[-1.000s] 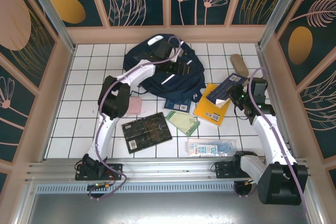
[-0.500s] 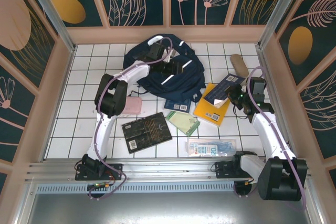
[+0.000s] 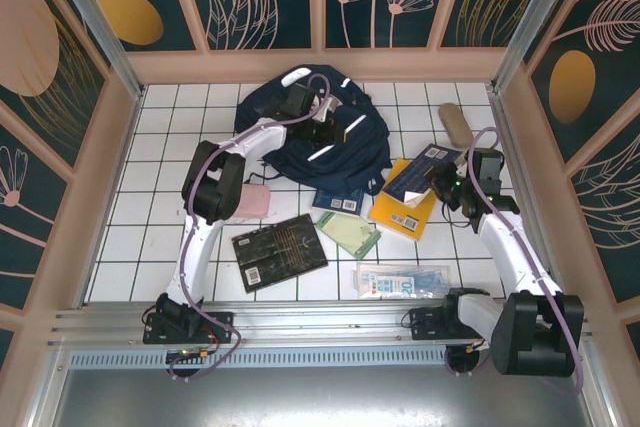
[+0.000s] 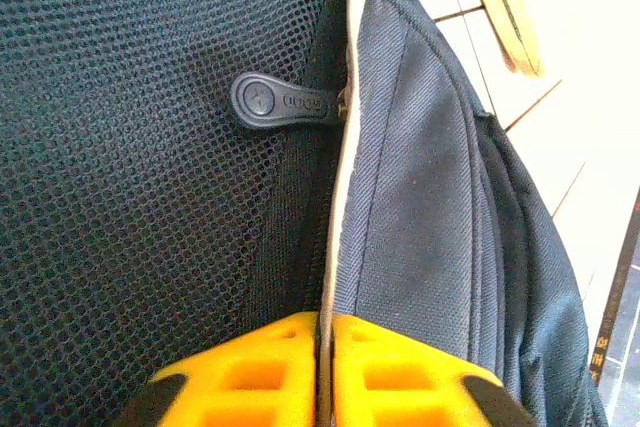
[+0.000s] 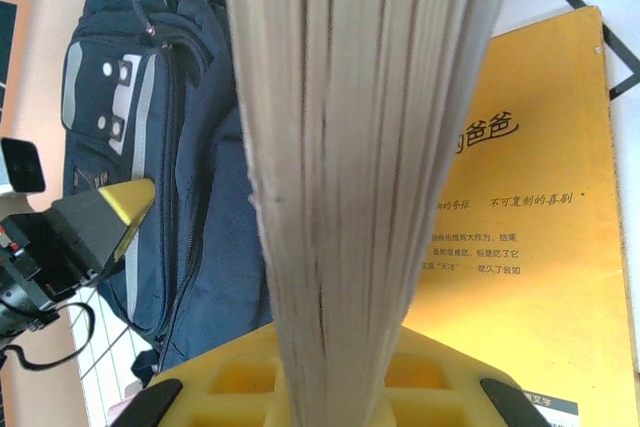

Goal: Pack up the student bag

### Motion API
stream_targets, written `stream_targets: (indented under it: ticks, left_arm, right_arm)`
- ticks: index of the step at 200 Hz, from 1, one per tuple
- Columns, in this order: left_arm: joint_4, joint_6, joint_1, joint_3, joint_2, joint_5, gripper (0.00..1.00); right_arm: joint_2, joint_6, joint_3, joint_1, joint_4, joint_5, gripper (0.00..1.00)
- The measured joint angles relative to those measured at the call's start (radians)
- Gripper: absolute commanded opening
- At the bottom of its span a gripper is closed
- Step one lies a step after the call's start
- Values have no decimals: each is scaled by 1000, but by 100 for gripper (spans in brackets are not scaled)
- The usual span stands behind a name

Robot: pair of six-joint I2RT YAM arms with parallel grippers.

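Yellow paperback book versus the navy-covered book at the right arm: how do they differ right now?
The yellow paperback book lies flat on the white tiled table; the navy-covered book is gripped edge-on in the right end effector. The yellow one is free and partly covered; the navy one overlaps it from above. Both are closed and lie outside the navy-blue fabric backpack.

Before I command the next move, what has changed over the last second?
The left end effector closed on the student bag, on the pale edge of its opening. The right end effector carried its blue book slightly left, toward the bag. Unchanged: the right grip on the blue book; the bag, yellow book and black book lie where they were.
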Motion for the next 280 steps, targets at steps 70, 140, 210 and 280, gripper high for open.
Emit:
stream_targets:
  ticks: [70, 140, 210, 280]
  left_arm:
    - [-85, 10, -2, 101, 9, -44, 0]
    - [-166, -45, 71, 220, -114, -73, 0]
    - [-166, -111, 127, 252, -164, -57, 0]
    - [-124, -191, 152, 240, -166, -2, 0]
  right_arm:
    - [-30, 5, 0, 2, 7, -29, 0]
    - [-65, 99, 0, 34, 163, -116, 0]
    - [180, 129, 145, 232, 259, -103, 0]
    - [618, 275, 341, 311, 594, -89, 0]
